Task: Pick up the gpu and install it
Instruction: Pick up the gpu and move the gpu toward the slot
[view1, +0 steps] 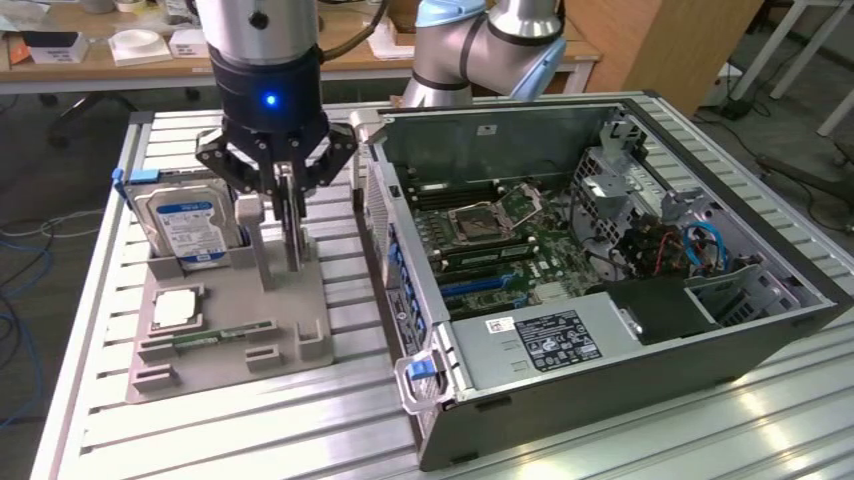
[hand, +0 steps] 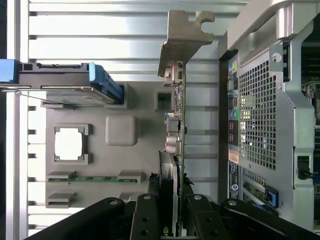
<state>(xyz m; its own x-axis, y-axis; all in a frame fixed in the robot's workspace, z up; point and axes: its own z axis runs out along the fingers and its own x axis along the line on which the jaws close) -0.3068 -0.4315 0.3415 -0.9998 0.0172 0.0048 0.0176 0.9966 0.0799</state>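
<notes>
The gpu (view1: 291, 240) is a thin card standing on edge at the grey holder tray (view1: 300, 310), beside the open computer case (view1: 534, 345). My gripper (view1: 286, 198) comes straight down on the card's top edge. In the wrist view the gpu (hand: 178, 100) runs edge-on away from my gripper (hand: 173, 189), its pale metal bracket (hand: 182, 35) at the far end. The black fingers (hand: 150, 210) sit on either side of the card, shut on it. I cannot tell whether the card's lower edge still rests in the tray.
On the tray, a silver hard drive (view1: 187, 225) stands upright at the exterior view's left, with a processor chip (view1: 176, 308) and a green memory stick (view1: 214, 335) nearer the front. The case's motherboard (view1: 494, 235) lies exposed. A second arm (view1: 481, 50) stands behind.
</notes>
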